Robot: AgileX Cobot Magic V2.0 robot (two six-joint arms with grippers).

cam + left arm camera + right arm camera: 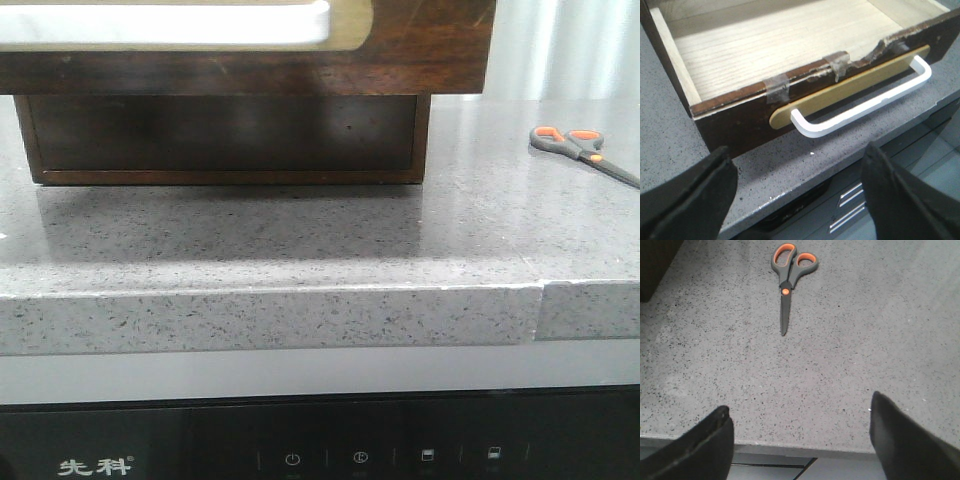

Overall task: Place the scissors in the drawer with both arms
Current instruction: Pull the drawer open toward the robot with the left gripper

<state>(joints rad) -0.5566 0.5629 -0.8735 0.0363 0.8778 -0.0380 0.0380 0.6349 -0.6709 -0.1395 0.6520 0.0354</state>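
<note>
With the drawer point(790, 65) already pulled open before the spread left claw point(797, 195), lower your right claw point(800, 437), also spread and empty, squarely over the scissors point(787, 282) lying closed on the speckled grey surface point(865, 355), well apart from the drawer, pinching near their pivot.

Closed scissors point(789, 277) lie flat; drawer point(790, 75) stands open.
</note>
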